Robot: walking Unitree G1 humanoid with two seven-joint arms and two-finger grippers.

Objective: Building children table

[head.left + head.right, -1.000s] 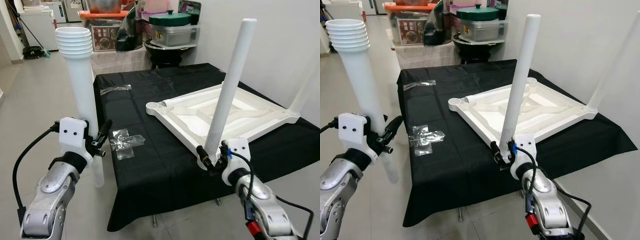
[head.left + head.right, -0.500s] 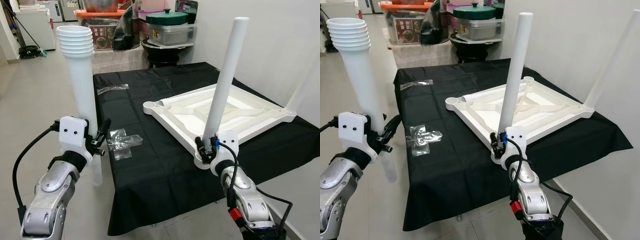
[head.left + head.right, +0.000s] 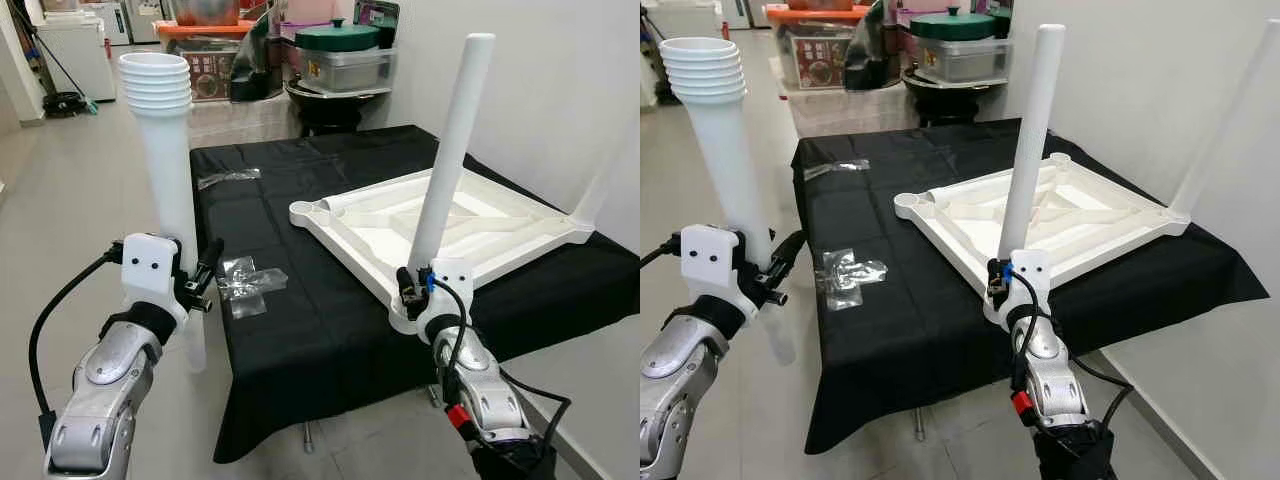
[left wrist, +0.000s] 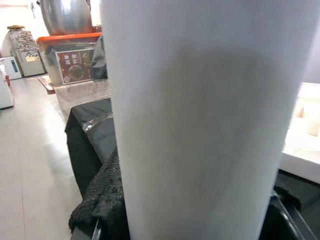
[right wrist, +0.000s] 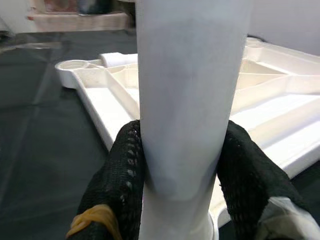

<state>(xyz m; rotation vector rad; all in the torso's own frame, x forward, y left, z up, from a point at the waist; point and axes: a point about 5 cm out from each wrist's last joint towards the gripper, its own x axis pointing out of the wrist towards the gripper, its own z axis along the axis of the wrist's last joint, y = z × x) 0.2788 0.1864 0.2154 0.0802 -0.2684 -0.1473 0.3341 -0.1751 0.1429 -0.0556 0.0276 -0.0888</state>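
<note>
On the black-draped table (image 3: 300, 330), the right hand (image 3: 412, 286) pinches an upright leg (image 3: 445, 160); the left hand (image 3: 196, 282) pinches another leg (image 3: 172, 170).

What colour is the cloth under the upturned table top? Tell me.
Black, plain. The cloth shows best in the left eye view, with the white table top lying on it.

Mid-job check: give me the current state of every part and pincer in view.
Tabletop: upside down on the black cloth.
Near-corner leg: upright, base at the socket, slightly tilted.
Far-right leg: standing in its corner.
Ribbed-end leg: held upright, off the table.
Left pincer: shut on the ribbed-end leg.
Right pincer: shut on the near-corner leg.
Clear tape strips: stuck on the cloth.
</note>
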